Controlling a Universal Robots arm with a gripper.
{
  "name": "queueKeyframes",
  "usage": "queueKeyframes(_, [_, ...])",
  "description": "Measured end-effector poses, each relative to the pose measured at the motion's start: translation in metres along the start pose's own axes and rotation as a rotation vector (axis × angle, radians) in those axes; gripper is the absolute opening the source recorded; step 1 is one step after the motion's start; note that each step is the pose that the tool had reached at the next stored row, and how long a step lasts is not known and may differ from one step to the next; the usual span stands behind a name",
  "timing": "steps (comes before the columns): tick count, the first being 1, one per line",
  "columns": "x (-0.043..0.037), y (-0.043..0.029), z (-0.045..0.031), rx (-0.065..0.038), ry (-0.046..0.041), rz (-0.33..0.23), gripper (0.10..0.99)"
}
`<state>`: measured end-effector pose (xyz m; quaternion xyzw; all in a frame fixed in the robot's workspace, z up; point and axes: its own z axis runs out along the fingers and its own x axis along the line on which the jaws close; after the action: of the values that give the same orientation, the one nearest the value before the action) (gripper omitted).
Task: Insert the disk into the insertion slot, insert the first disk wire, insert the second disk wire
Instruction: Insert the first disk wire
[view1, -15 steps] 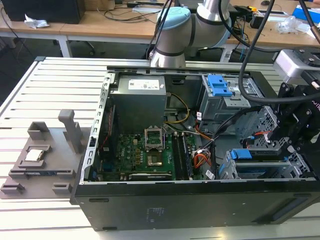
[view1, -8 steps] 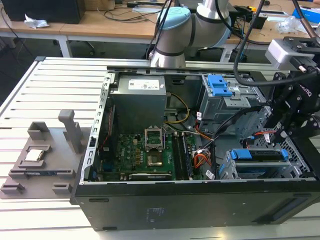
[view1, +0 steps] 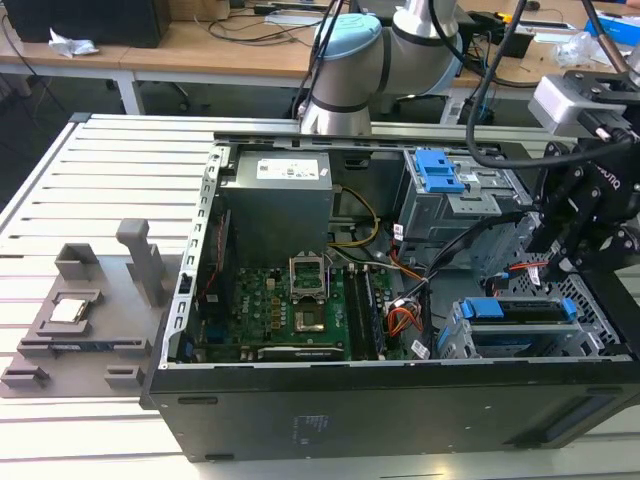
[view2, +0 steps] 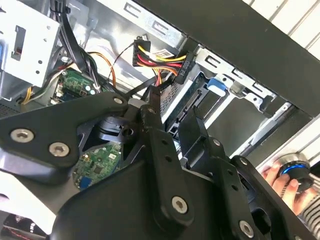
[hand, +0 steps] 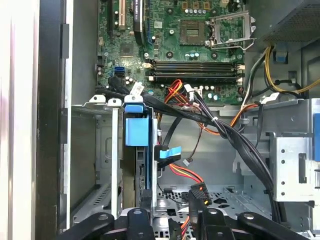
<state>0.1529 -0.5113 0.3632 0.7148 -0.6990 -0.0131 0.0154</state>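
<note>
While the open computer case (view1: 300, 420) lies on the slatted desk (view1: 110, 180), the tool (view1: 565, 255) of the arm (view1: 350, 70) is held over the drive cages at the exterior view's right. The disk (view1: 520, 312) is seated in the insertion slot (view1: 452, 340), beside the taller cage with the blue latch (view1: 440, 170). A grey parts fixture (view1: 80, 310) is seen on the desk at the exterior view's left. In the first wrist view, the disk is shown edge-on by its blue caddy, a loose blue cable plug (hand: 167, 152) is seen just beside it, and the motherboard (hand: 185, 45) lies beyond. In both wrist views the black fingers (view2: 150, 110) are spread, and nothing is seen clamped between them. A power plug (view2: 172, 62) with red, yellow and black wires is seen close to their tips; whether it is seated cannot be told. A person's hand (view2: 280, 182) on a blue-lit knob (view2: 292, 170) is added by the second wrist view.
</note>
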Motion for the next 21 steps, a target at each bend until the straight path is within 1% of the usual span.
queueKeyframes(2, [0.0000, 0.0000, 0.0000, 0.000, 0.0029, -0.068, 0.420])
queueKeyframes(3, [0.0000, -0.0022, -0.0001, 0.000, 0.0048, -0.091, 0.420])
queueKeyframes(4, [-0.0001, -0.0064, -0.0001, 0.000, 0.0125, -0.092, 0.420])
queueKeyframes(6, [-0.0002, -0.0106, -0.0003, -0.001, 0.0252, -0.092, 0.420])
queueKeyframes(7, [-0.0009, -0.0160, -0.0003, -0.002, 0.0331, -0.093, 0.420])
queueKeyframes(8, [-0.0021, -0.0192, 0.0001, -0.002, 0.0332, -0.098, 0.420])
queueKeyframes(10, [-0.0032, -0.0221, 0.0006, -0.002, 0.0337, -0.106, 0.420])
queueKeyframes(12, [-0.0054, -0.0277, 0.0033, -0.001, 0.0372, -0.121, 0.420])
queueKeyframes(13, [-0.0061, -0.0290, 0.0042, -0.002, 0.0382, -0.124, 0.420])
queueKeyframes(15, [-0.0063, -0.0294, 0.0058, -0.002, 0.0412, -0.125, 0.420])
queueKeyframes(17, [-0.0063, -0.0294, 0.0061, -0.002, 0.0476, -0.125, 0.420])
queueKeyframes(21, [-0.0064, -0.0294, 0.0060, -0.002, 0.0478, -0.125, 0.420])
